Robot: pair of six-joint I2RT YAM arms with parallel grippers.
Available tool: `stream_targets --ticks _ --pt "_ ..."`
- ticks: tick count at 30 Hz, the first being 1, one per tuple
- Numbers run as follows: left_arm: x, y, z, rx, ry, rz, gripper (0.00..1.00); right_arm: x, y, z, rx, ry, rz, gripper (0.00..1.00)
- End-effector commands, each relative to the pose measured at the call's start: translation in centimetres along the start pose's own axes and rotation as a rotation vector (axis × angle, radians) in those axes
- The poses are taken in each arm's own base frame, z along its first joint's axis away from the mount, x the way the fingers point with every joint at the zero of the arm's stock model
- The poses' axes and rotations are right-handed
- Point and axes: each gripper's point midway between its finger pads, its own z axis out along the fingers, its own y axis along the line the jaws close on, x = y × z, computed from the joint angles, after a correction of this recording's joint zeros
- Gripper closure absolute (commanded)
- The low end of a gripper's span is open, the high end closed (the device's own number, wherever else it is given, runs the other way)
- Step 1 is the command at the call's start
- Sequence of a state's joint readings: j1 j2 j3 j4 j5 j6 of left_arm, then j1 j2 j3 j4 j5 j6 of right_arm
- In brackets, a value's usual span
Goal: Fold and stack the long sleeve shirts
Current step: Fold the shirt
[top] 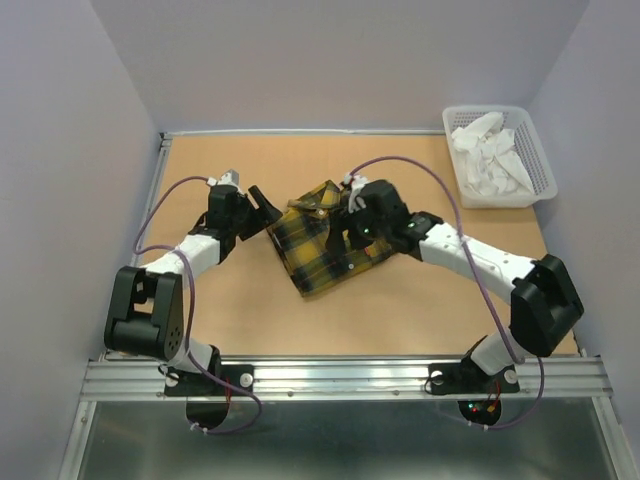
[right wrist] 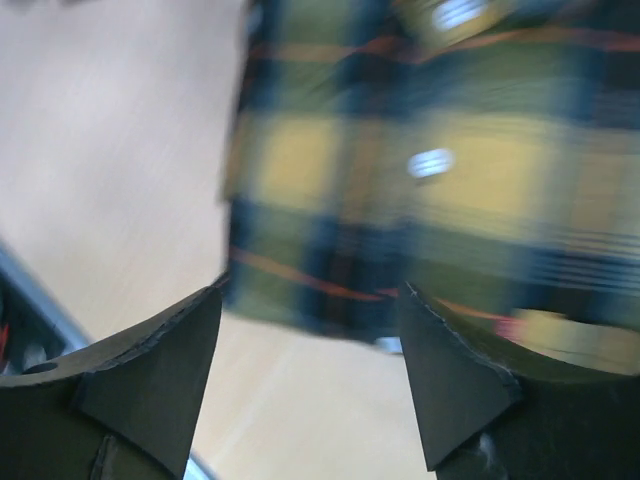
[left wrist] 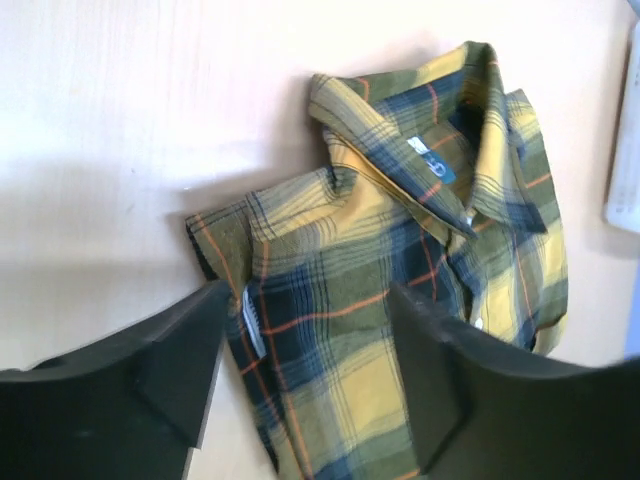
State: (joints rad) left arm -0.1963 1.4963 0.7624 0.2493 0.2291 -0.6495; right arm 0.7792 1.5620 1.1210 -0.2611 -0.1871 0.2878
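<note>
While hovering wide open, holding nothing: left gripper (left wrist: 310, 292), right gripper (right wrist: 310, 295) | shirt (top: 320, 250) lying folded, middle of table (top: 230, 300), by both | fold looks done | to do: stack, no pile seen

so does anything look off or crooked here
Only the shirt: it is folded but lies turned diagonally to the edges of the table, not square with them. Nothing looks spilled or damaged.

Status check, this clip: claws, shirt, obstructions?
Left claw open, beside folded plaid shirt. Right claw open over it. Nothing held. Basket far right, no obstruction.
</note>
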Motion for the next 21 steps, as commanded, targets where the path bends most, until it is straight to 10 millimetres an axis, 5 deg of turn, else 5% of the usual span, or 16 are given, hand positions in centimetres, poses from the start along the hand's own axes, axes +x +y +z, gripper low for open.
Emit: stream_targets --ticks 1,6,11,13,15,16,18,21 --pt "-2.3 -1.9 -3.8 0.008 -0.066 0.07 0.13 -6.0 -3.1 -4.2 0.043 -0.168 0.07 0.22" --pt "-3.1 -4.9 -7.0 0.09 -0.11 0.007 0.09 -8.4 -8.6 -6.6 0.126 -0.259 0.188 0.2" --pt "-1.4 -11.9 -6.8 0.258 -0.066 0.014 0.1 -10.2 -11.5 -7.6 0.08 -0.353 0.345 0.27" --pt "-0.6 -15.1 -5.4 0.3 -0.029 0.044 0.11 -10.5 -13.1 -8.0 0.074 -0.396 0.415 0.3" --pt "0.3 -16.3 -3.1 0.29 0.008 0.067 0.12 -10.4 -13.9 -8.0 0.053 -0.411 0.46 0.32" --pt "-0.6 -18.1 -2.9 0.314 -0.012 0.077 0.12 -10.5 -14.0 -7.9 0.031 -0.429 0.477 0.33" --pt "-0.1 -18.7 -1.4 0.303 -0.004 0.085 0.15 -10.1 -13.9 -7.2 0.006 -0.418 0.49 0.34" --pt "1.4 -16.4 1.5 0.225 0.02 0.028 0.2 -8.5 -14.2 -5.7 -0.026 -0.398 0.535 0.36"
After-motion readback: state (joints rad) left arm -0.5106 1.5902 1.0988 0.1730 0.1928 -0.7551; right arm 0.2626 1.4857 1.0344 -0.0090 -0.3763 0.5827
